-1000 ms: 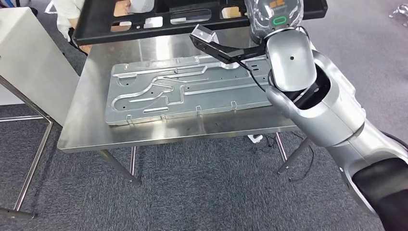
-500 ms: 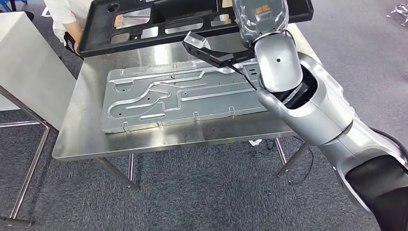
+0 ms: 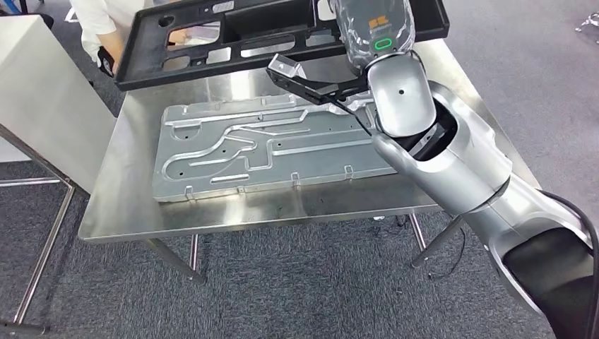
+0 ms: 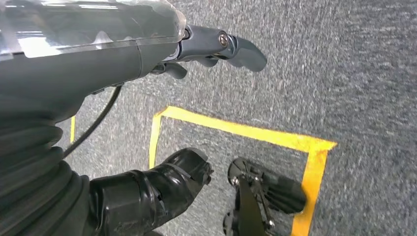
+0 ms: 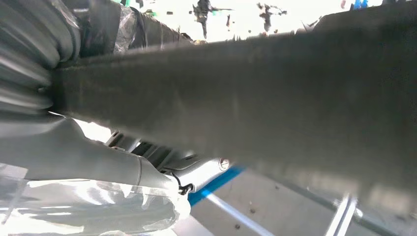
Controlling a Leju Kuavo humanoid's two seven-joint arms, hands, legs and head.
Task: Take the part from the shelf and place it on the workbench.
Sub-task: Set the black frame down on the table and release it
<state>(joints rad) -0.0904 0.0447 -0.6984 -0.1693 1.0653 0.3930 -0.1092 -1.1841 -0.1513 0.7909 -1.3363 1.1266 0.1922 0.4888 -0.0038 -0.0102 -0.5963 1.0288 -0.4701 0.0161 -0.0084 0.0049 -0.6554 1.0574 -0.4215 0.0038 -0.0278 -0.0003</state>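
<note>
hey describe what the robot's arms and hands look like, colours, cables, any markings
The right arm is smooth silver with rounded shells, black at the joints, a thin black cable along it and a green lit oval near the wrist. The left hand has a clear glossy cover, a grey thumb, darker fingers, a black ribbed cover behind and a black cable.

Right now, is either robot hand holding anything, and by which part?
The right robot hand holds the long black part near its right end, above the workbench. The left robot hand holds nothing.
</note>
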